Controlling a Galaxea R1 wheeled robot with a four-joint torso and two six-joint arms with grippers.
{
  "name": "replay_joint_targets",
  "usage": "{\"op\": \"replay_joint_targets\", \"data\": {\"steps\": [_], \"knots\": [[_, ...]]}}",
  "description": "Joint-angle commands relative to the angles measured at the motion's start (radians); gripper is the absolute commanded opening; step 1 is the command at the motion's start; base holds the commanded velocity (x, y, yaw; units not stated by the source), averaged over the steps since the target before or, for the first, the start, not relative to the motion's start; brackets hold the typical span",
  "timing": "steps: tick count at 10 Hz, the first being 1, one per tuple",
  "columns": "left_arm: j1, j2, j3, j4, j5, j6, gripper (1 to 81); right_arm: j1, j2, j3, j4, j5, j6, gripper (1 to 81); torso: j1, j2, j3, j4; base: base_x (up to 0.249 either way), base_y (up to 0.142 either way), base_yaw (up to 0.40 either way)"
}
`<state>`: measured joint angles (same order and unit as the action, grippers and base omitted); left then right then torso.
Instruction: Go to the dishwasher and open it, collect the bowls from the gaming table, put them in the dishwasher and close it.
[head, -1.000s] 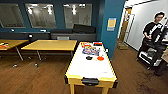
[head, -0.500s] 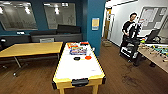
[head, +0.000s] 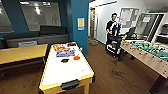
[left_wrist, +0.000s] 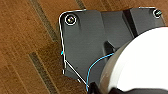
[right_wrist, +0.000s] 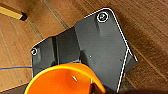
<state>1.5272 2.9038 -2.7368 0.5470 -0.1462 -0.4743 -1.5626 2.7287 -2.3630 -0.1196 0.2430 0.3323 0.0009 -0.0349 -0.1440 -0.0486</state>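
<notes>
The gaming table (head: 65, 71), white-topped with a yellowish edge, stands at the lower left of the head view. Colourful board-game boxes (head: 64, 52) lie at its far end. In front of them sit a small black round thing (head: 64, 60) and a small orange one (head: 76, 58), too small to tell as bowls. An orange bowl (right_wrist: 62, 80) shows large and close in the right wrist view, over the wooden floor; whether it is held I cannot tell. A white rounded shape (left_wrist: 140, 60) sits close in the left wrist view. The dishwasher is out of view.
A green table-football table (head: 147, 52) stands on the right, with a person (head: 112, 27) and a control rig behind it. A yellow-topped table (head: 20, 53) and a grey sofa (head: 37, 37) are at the left. A blue pillar (head: 80, 25) rises behind the gaming table. Wooden floor (head: 110, 72) lies open between the tables.
The whole head picture has shifted left, so the camera has turned right. The gaming table now sits further left and the table-football table shows larger and the person smaller.
</notes>
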Motion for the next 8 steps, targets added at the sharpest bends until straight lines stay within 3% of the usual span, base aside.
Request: {"op": "replay_joint_targets", "data": {"steps": [1, 8], "knots": [[-0.037, 0.023, -0.069, 0.007, 0.05, 0.0, 1.0, 0.035, -0.018, -0.022, -0.014, -0.042, -0.003, 1.0, 0.0, 0.0, 0.0, 0.0, 0.0, 0.0, -0.395], [-0.04, 0.025, -0.069, 0.005, 0.05, 0.0, 1.0, 0.035, -0.022, -0.061, -0.003, -0.039, 0.01, 1.0, 0.0, 0.0, 0.0, 0.0, 0.0, 0.0, -0.396]]}}
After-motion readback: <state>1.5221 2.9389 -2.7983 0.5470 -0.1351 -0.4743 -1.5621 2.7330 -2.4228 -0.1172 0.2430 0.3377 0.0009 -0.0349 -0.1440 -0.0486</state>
